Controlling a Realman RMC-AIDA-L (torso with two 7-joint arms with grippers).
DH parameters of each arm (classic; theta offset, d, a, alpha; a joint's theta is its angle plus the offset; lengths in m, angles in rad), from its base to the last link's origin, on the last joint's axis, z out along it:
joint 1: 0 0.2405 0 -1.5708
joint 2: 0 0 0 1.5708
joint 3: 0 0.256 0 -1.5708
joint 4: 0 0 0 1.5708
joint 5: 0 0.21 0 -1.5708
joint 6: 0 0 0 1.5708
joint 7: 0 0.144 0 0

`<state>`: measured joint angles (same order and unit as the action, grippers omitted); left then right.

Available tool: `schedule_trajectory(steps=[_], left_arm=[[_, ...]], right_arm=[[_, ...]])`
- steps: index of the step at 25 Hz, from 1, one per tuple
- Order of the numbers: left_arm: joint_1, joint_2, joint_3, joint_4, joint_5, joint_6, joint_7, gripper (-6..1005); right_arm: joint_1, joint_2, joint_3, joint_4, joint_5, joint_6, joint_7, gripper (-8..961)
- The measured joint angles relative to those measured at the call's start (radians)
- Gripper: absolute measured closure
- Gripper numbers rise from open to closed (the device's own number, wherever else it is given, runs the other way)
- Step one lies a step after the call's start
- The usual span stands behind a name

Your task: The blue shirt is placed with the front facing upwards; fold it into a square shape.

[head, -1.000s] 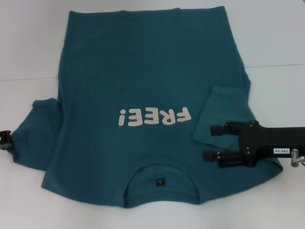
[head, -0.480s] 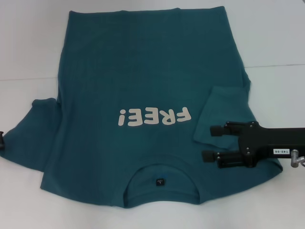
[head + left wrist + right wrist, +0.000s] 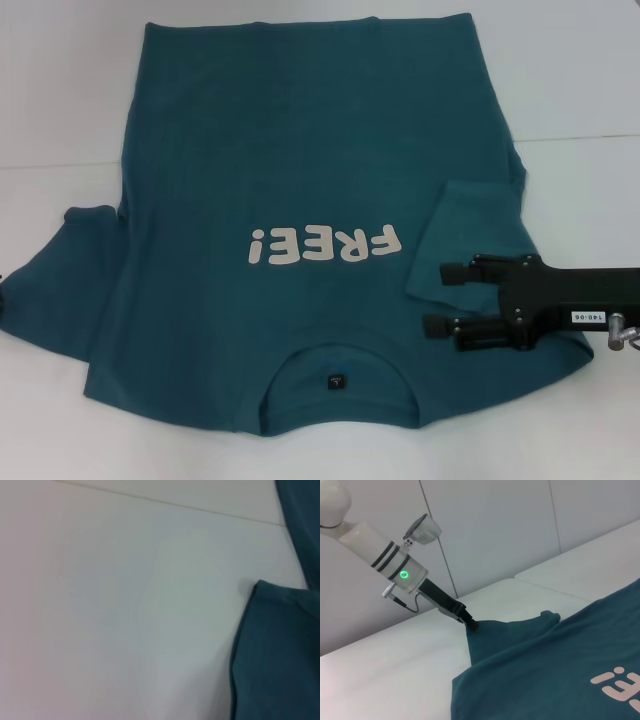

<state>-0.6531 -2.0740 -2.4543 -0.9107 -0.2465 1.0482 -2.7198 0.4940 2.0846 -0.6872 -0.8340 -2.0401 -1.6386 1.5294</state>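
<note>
Pinching blue shirt [image 3: 300,150] sleeve: left gripper [image 3: 471,625]; right gripper [image 3: 450,298] spread above shirt.

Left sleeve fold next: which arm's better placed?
Left. The left gripper pinches the left sleeve at its tip, with the fabric tented up. The right gripper hangs open over the opposite side of the shirt, by the folded-in right sleeve.

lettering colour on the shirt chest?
White "FREE!" lettering on the dark teal-blue short-sleeved cotton T-shirt; clearest in the head view.
</note>
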Motion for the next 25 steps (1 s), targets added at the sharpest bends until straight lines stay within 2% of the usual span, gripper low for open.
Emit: schedule_trajectory(steps=[25], left_arm=[[0.002,0.003,-0.005,0.002,0.052,-0.122,-0.026,963]], right_arm=[[0.005,0.000,-0.007,0.005,-0.002,0.019,0.000,38]])
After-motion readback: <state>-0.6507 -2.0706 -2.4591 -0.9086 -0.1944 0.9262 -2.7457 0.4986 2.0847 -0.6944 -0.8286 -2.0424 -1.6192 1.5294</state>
